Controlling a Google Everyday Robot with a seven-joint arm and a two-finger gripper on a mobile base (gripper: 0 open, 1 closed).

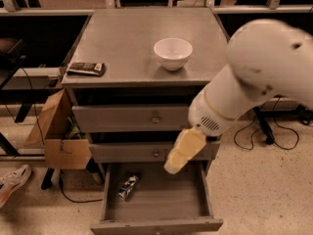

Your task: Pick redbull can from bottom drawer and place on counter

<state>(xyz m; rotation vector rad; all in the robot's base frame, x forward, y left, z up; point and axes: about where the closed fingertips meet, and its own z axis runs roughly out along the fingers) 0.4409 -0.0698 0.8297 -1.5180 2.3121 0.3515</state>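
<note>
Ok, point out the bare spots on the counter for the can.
The counter is bare across its back, and in front between the dark packet and white bowl. The arm crowds the right front corner; the hand hangs over the bottom drawer.
</note>
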